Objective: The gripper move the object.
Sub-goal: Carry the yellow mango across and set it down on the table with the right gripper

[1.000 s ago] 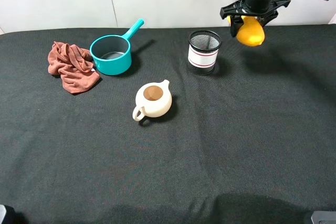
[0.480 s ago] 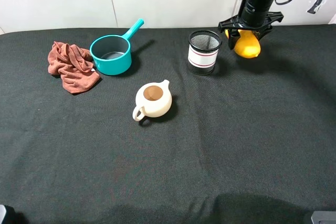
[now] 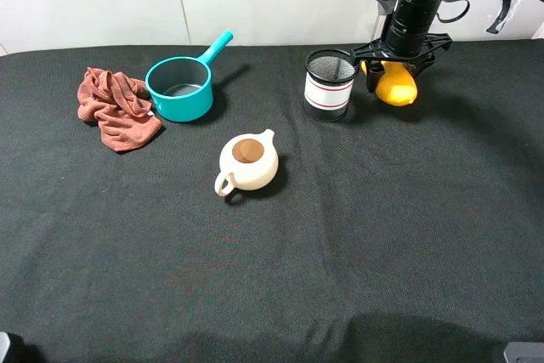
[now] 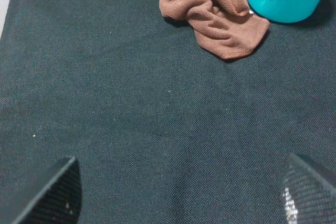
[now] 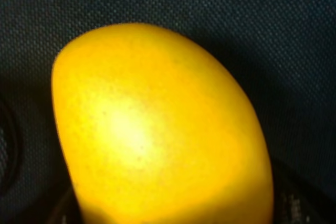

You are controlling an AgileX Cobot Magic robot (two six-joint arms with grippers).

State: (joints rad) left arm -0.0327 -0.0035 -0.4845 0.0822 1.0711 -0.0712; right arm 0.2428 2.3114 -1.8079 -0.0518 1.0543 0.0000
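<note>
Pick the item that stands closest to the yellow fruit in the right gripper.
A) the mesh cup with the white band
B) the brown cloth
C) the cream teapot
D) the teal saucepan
A: in the exterior high view, the yellow fruit gripped by the right gripper hangs right beside the mesh cup, with nothing else that near.

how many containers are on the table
3: a teal saucepan back left, a mesh cup back right by the mango, a cream teapot near the middle.
</note>
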